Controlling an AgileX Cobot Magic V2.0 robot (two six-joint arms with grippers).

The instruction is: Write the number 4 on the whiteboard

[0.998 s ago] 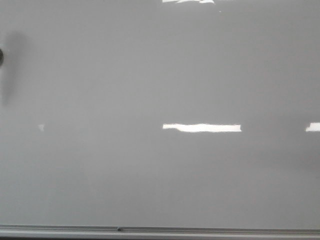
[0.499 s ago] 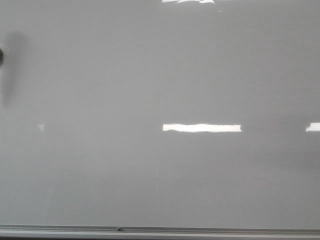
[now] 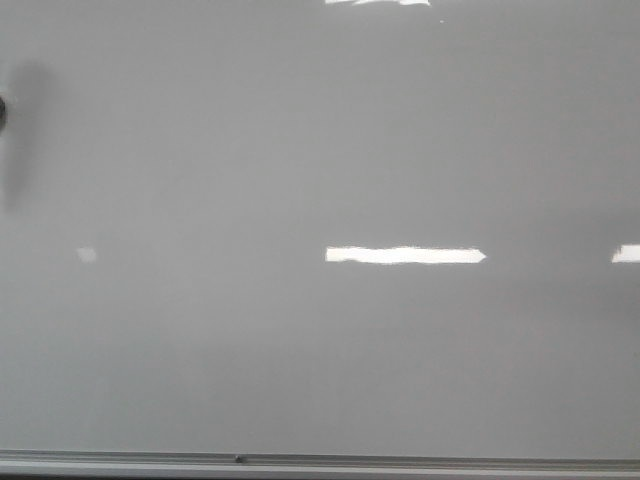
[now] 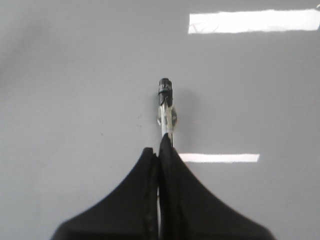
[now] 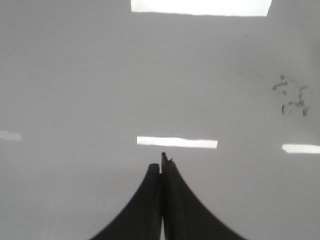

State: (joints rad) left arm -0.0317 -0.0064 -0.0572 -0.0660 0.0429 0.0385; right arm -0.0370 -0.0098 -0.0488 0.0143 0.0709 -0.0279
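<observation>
The whiteboard [image 3: 320, 150] is a glossy pale grey board that fills the front view, with a grey rail [image 3: 320, 463] along its lower edge. No number 4 shows on it in any view. My left gripper [image 4: 159, 150] is shut on a marker [image 4: 165, 107], whose black tip [image 4: 164, 85] points at the board [image 4: 75, 75]; I cannot tell if it touches. My right gripper [image 5: 161, 166] is shut and empty before the board [image 5: 75, 75]. Neither gripper shows clearly in the front view.
A small dark round thing [image 3: 2, 110] sits at the left edge of the front view, with a grey shadow [image 3: 25, 130] beside it. Faint dark smudges [image 5: 291, 96] mark the board in the right wrist view. Bright rectangular reflections [image 3: 403, 255] lie on the board.
The small pale reflection at the left of the board has changed shape slightly. Nothing else has visibly moved.
</observation>
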